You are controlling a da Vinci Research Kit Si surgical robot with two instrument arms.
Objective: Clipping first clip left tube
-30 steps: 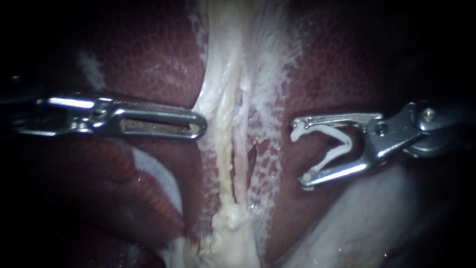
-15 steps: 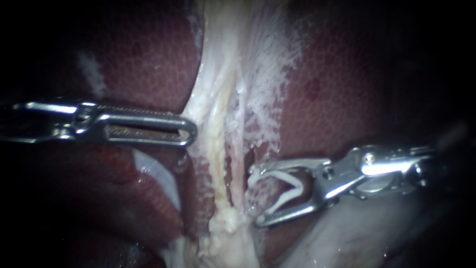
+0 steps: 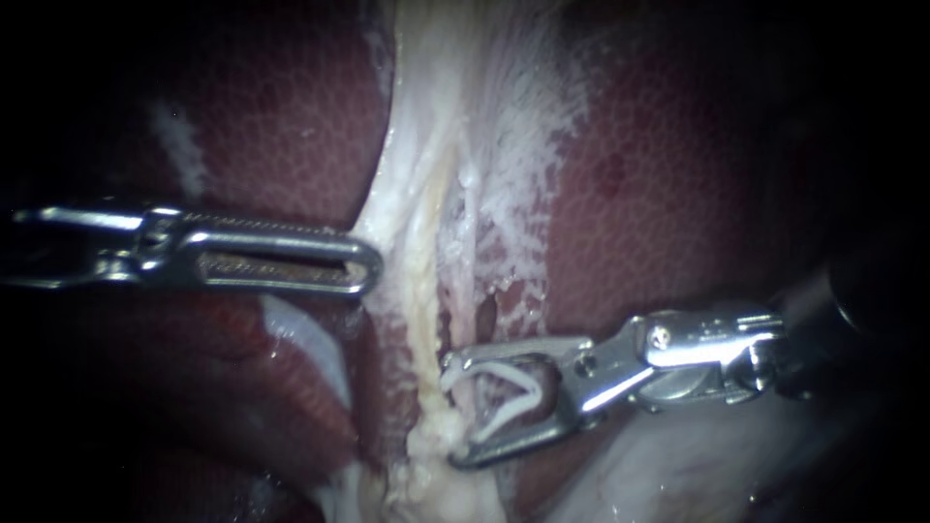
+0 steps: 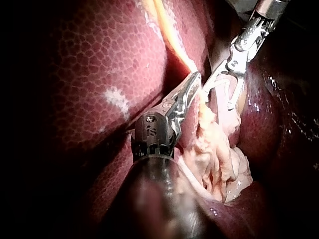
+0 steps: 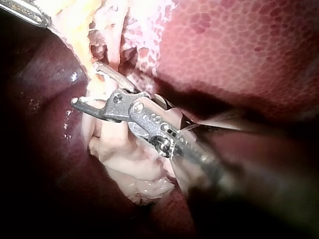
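Right instrument (image 3: 455, 410): jaws spread wide, both touching the white clip (image 3: 528, 387) they carry open between them, mouth facing 9 o'clock.
Left instrument (image 3: 368, 271): jaws closed, seemingly pinching the edge of the pale tissue band (image 3: 407, 194) and holding it toward 9 o'clock.
Left tube (image 3: 423, 310): yellowish strand running 12 to 6 o'clock, just at the clip's mouth and not clearly inside it.
Doing it well: advance toward 9 o'clock until both clip tips show past the tube, square across it and free of the neighbouring tube (image 3: 465, 291). Then squeeze.
Surroundings: liver (image 3: 281, 126) on both sides.
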